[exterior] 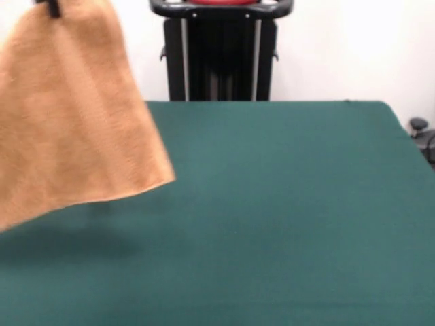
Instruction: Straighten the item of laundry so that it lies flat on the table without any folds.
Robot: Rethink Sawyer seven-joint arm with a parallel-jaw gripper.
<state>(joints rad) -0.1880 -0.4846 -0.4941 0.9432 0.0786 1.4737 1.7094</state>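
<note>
The orange-tan terry towel (71, 115) hangs in the air at the left of the front view, clear of the dark green table (285, 217). It spreads out downward and casts a shadow on the felt below. My gripper (49, 7) shows only as black tips at the top edge, shut on the towel's upper corner. The towel's left part runs out of the picture.
The robot's black pedestal (221, 51) stands at the table's far edge, in the middle. A small dark object (418, 125) sits beyond the table's right far corner.
</note>
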